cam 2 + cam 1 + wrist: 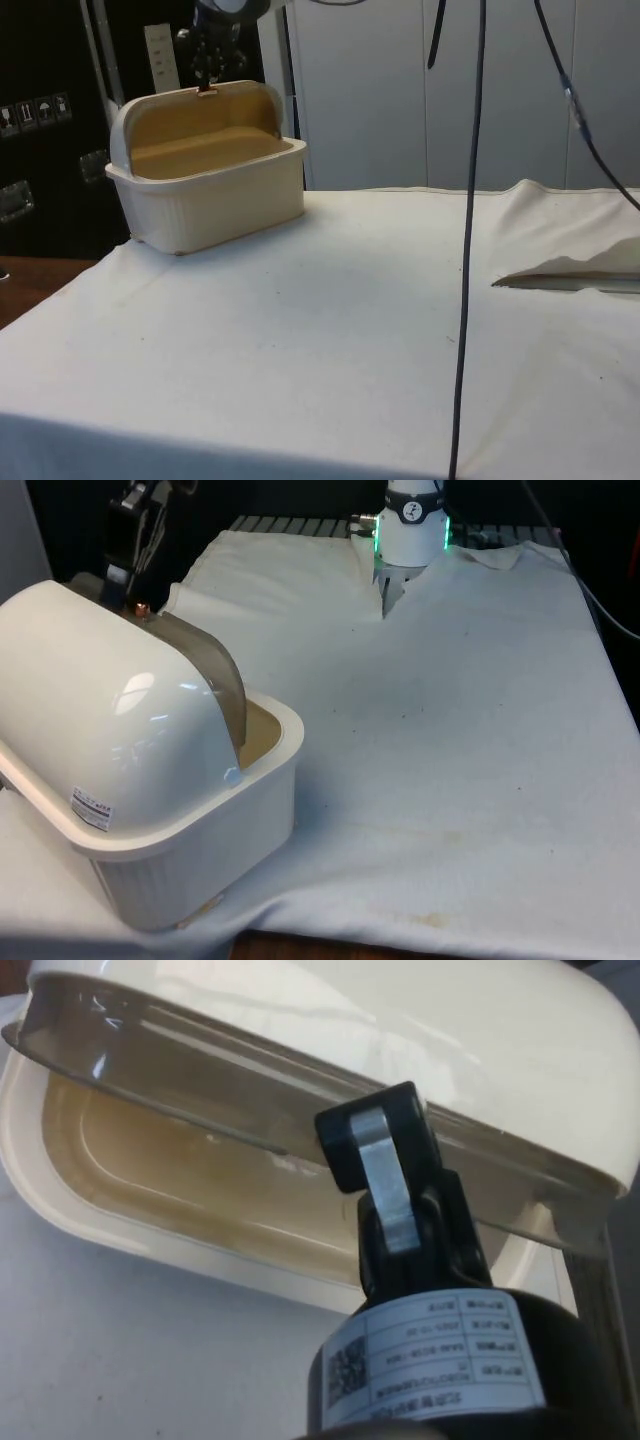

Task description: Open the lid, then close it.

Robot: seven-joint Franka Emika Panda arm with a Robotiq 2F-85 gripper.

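Cream bread box (200, 820) on white cloth (460, 740) at front view's left, smoky lid (205, 675) rolled back — box open, tan interior (205, 150) showing, my gripper (385, 1175) up at lid's top edge, fingers' gap — can't tell.

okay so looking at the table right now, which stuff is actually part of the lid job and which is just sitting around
Part of the job:
- bread box, cream, at the front view's left
- its lid, smoky translucent, rolled back so the box stands open
- gripper, at the lid's raised edge

Just lying about:
- white cloth over the table
- black cable hanging in the side view
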